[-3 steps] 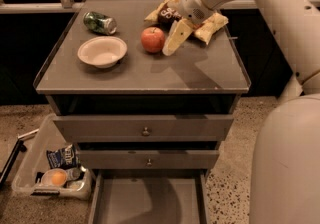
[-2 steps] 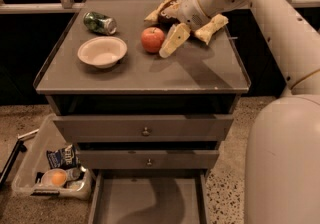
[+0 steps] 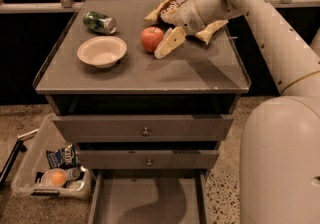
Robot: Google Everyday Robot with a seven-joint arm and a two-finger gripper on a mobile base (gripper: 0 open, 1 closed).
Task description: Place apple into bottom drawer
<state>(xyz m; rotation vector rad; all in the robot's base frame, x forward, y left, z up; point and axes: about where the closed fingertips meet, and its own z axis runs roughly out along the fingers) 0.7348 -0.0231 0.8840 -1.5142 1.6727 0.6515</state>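
The red apple (image 3: pixel 152 38) stands on the grey cabinet top (image 3: pixel 130 75), right of centre and towards the back. My gripper (image 3: pixel 164 49) reaches in from the upper right, slanting down and left. Its tip rests close against the apple's right side, low over the top. It holds nothing that I can see. The bottom drawer (image 3: pixel 145 200) is pulled out at floor level below the cabinet front. Its flat grey floor is bare, with the arm's shadow across it.
A white bowl (image 3: pixel 102 51) and a lying green can (image 3: pixel 99 22) sit left of the apple. A chip bag (image 3: pixel 161 10) lies behind the gripper. Two shut drawers with knobs (image 3: pixel 145 131) are above the open one. A floor bin (image 3: pixel 30 178) at left holds an orange item (image 3: pixel 56 177).
My gripper has edged a little left and down, closer to the apple's right side. The arm's upper part has swung slightly. The apple has not moved.
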